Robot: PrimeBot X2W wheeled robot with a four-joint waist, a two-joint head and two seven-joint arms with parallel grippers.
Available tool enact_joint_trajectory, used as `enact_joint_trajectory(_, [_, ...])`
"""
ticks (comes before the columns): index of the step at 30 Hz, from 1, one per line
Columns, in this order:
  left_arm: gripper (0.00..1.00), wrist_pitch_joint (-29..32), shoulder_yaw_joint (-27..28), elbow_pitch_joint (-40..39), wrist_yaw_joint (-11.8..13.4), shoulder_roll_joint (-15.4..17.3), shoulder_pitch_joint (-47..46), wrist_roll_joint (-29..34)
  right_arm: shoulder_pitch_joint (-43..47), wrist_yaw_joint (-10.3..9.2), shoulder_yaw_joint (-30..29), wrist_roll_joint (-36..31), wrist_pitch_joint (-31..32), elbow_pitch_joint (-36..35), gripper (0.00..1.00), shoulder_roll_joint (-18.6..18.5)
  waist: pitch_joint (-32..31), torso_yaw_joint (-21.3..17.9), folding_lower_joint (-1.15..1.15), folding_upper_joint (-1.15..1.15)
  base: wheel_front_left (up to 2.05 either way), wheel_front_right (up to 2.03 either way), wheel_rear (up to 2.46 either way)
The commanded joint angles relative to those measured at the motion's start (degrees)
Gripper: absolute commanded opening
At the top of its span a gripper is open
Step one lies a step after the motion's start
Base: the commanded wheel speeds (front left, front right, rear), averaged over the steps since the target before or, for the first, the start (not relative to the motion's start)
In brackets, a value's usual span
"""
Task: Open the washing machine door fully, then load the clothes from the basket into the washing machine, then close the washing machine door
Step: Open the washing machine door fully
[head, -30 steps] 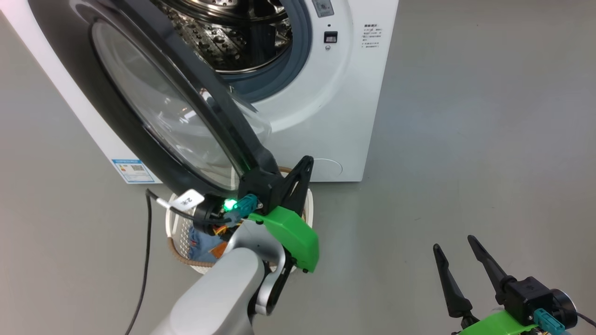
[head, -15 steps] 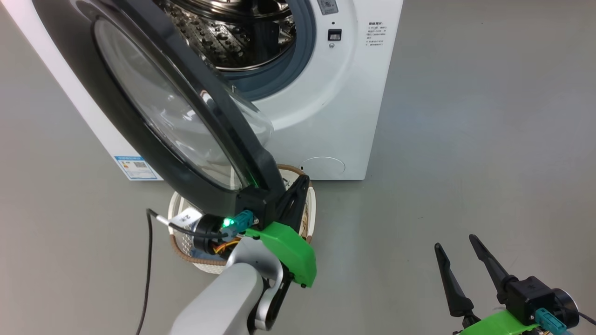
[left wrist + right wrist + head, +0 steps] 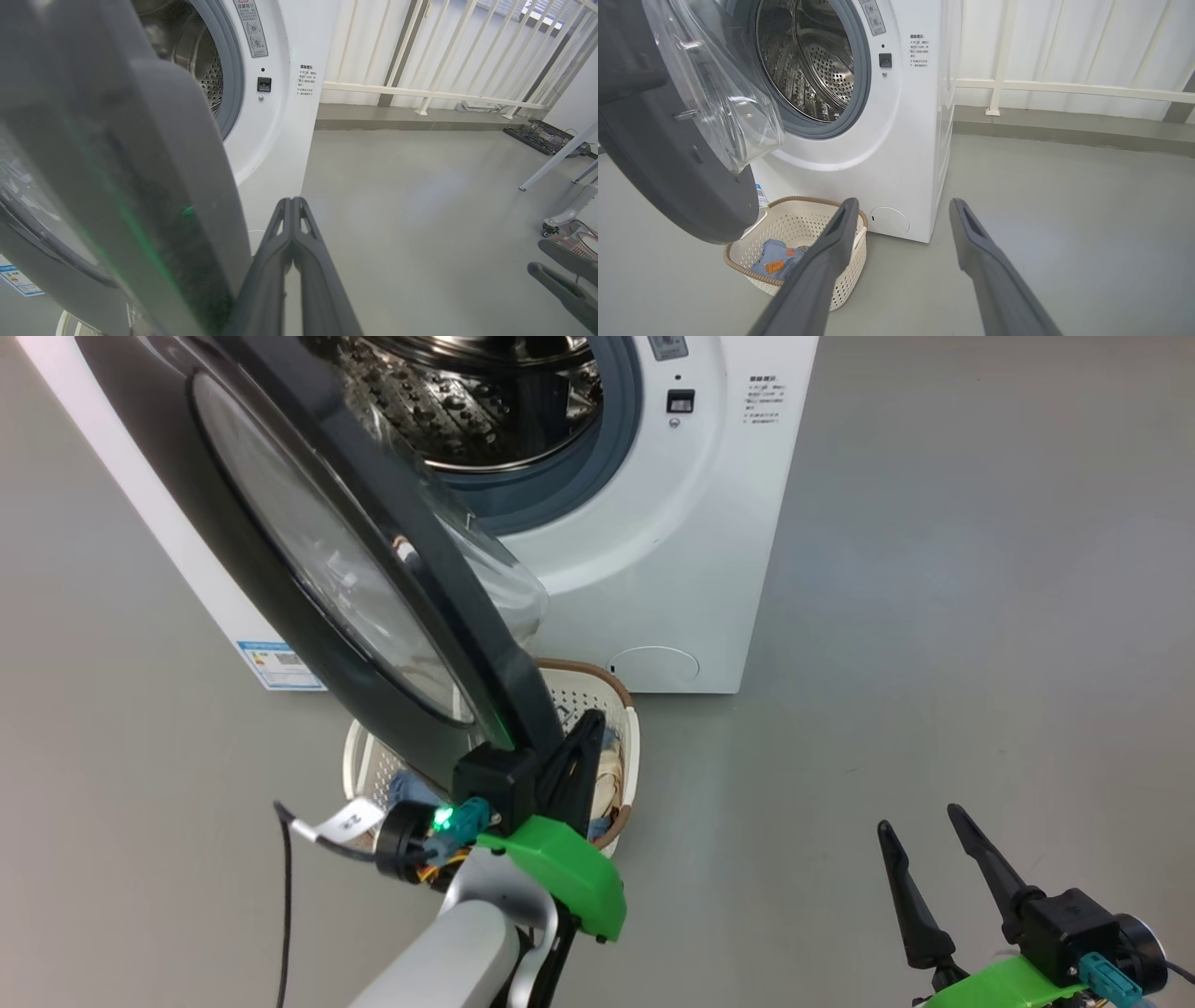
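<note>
Step in hand: getting the washing machine door [image 3: 327,569] fully open. Loading not begun.

- Washing machine [image 3: 653,569]: drum [image 3: 808,60] exposed. The door stands out from the machine's front at roughly half swing, hinged on the machine's left side, glass bowl facing the drum.
- Left pincer [image 3: 569,765]: fingers pressed flat together, holding nothing. It sits at the door's free edge, on the side facing the machine. It looks to be bearing on the black rim, though the left wrist view is too blurred there to confirm contact.
- Right pincer [image 3: 918,819]: spread wide, empty, well off the machine's front right corner, out of the door's path.
- Basket [image 3: 850,270]: on the floor just in front of the machine, partly under the door's lower edge. The clothes [image 3: 777,259] lie inside it.

How to do it well, as I judge it:
- Push on the rim, never the glass bowl.
- Stay near the free edge, farthest from the hinge, for leverage.
- Follow the door's arc away from the machine rather than a straight line, or the shut fingers may slide off the edge.
- Mind the forearm over the basket.
- Ease off when the hinge stops.
</note>
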Motion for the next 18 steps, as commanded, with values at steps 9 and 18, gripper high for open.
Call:
enact_joint_trajectory(9, [0.00, 0.2, 2.8, -7.3, 5.6, 6.7, 4.2, 1.3, -2.3, 0.09, 1.1, 0.2, -0.7, -1.3, 1.00, -0.3, 0.7, 1.2, 0.00, 0.00, 0.00, 0.00, 0.00])
enact_joint_trajectory(18, [0.00, 0.8, 2.6, -14.4, 9.5, 10.0, 7.9, 3.1, -2.5, 0.09, 1.2, 0.0, -0.7, -1.7, 1.00, -0.4, 1.2, 2.4, 0.00, 0.00, 0.00, 0.00, 0.00])
